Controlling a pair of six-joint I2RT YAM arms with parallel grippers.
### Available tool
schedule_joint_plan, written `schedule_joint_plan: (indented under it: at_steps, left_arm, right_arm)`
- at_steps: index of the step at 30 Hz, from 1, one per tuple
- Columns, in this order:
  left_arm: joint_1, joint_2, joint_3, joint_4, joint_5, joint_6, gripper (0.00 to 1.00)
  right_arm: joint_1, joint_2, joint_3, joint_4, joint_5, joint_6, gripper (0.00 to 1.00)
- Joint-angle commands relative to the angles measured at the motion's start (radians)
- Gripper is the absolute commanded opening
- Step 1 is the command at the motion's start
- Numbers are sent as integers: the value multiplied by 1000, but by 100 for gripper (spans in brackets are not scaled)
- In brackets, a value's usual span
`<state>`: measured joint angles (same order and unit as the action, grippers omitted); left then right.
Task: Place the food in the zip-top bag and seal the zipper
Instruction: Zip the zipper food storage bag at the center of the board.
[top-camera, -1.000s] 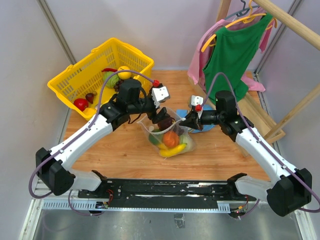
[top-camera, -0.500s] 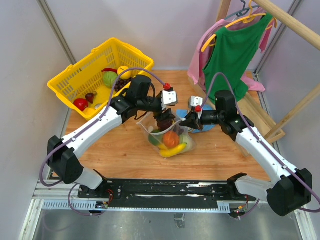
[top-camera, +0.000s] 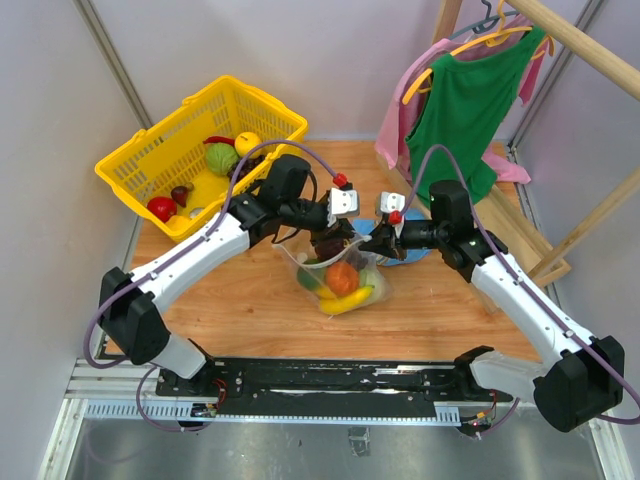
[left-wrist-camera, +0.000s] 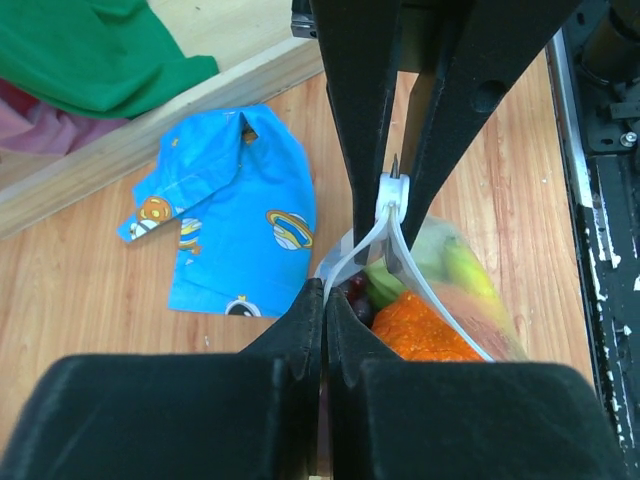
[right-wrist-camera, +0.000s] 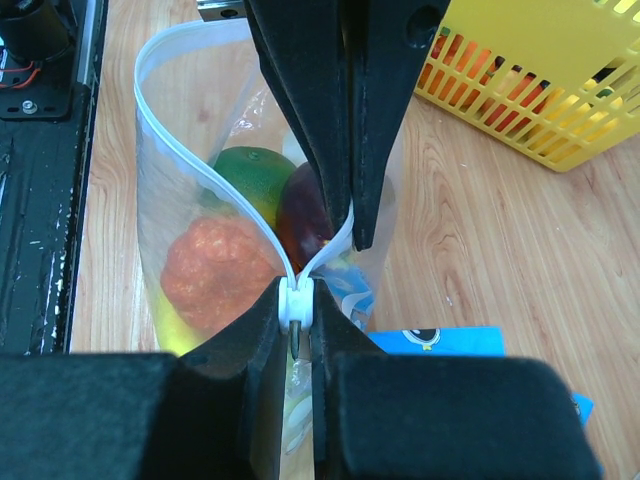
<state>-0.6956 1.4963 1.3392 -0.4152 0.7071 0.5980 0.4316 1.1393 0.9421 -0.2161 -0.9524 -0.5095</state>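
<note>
Pale zipper (right-wrist-camera: 215, 188) sits pinched inside left gripper (left-wrist-camera: 325, 303) and right gripper (right-wrist-camera: 300, 305) jaws.

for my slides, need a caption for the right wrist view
Right gripper and left gripper pinch the zipper of the open zip-top bag holding food

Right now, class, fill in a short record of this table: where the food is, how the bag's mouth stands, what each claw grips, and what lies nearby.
Food: orange, banana and others inside the bag; more in the basket
Bag mouth: open, zipper parted
Left claw: shut on the bag's edge
Right claw: shut on the white slider
Nearby: blue cloth
</note>
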Motion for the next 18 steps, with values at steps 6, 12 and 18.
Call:
schedule_joint_plan:
  at_steps: [6,12,18]
  left_arm:
    - [-8,-105,-45,68,-43,-96,0]
    - [-8,-183,-122,147,-61,-139,0]
    - [-8,-216,-160,199,-72,-174,0]
  right_arm:
    - [9,-13,7,91,-9,47,21]
    - [4,-22,-33,176,-38,101,32]
    - [4,-16,-47,206,-74,109,33]
